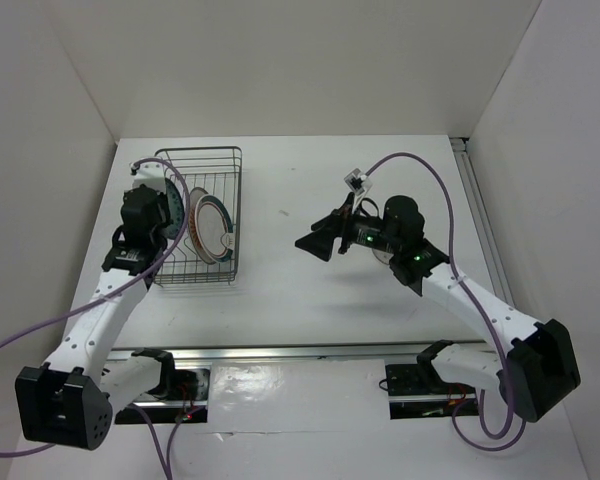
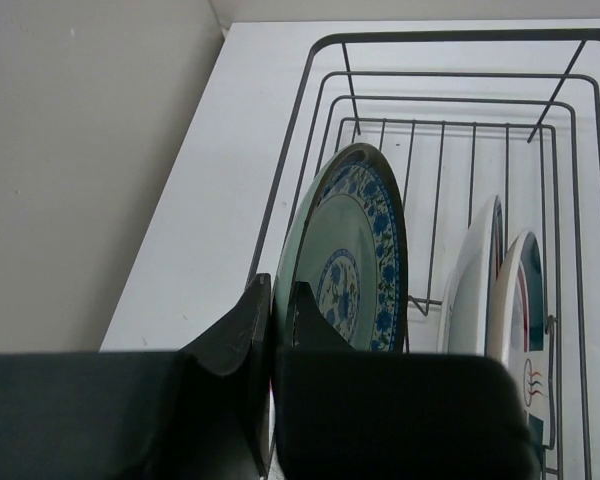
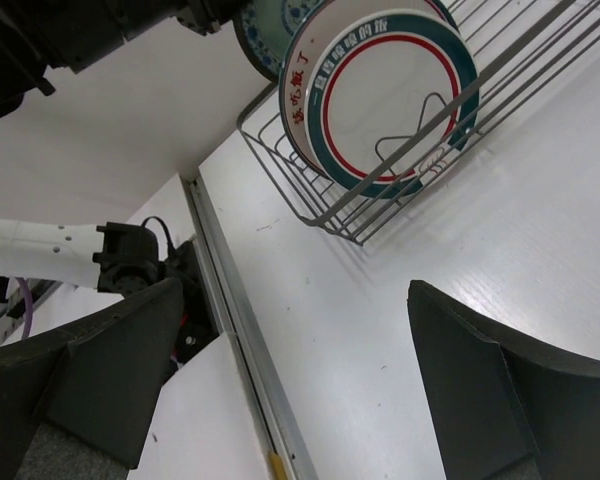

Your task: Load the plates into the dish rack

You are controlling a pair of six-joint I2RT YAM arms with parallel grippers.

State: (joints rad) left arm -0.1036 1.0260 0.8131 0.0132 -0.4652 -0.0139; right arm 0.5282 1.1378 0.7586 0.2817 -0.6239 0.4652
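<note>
The dish rack point(image 1: 202, 160) stands at the table's left. In the left wrist view my left gripper point(image 2: 280, 297) is shut on the rim of the teal-blue patterned plate point(image 2: 355, 255), which stands upright at the left side of the rack point(image 2: 430, 75). To its right stand the white plate point(image 2: 475, 280) and the plate with teal-and-red rings point(image 2: 523, 325), both upright. The ringed plate also shows in the top view point(image 1: 214, 228) and the right wrist view point(image 3: 385, 95). My right gripper point(image 1: 326, 236) is open and empty above the bare table, right of the rack point(image 3: 380, 215).
A white wall runs close along the rack's left side point(image 2: 80, 170). An aluminium rail point(image 3: 242, 335) crosses the near table edge, also seen in the top view point(image 1: 300, 350). Another rail point(image 1: 478, 215) runs along the right edge. Purple cables loop from both arms.
</note>
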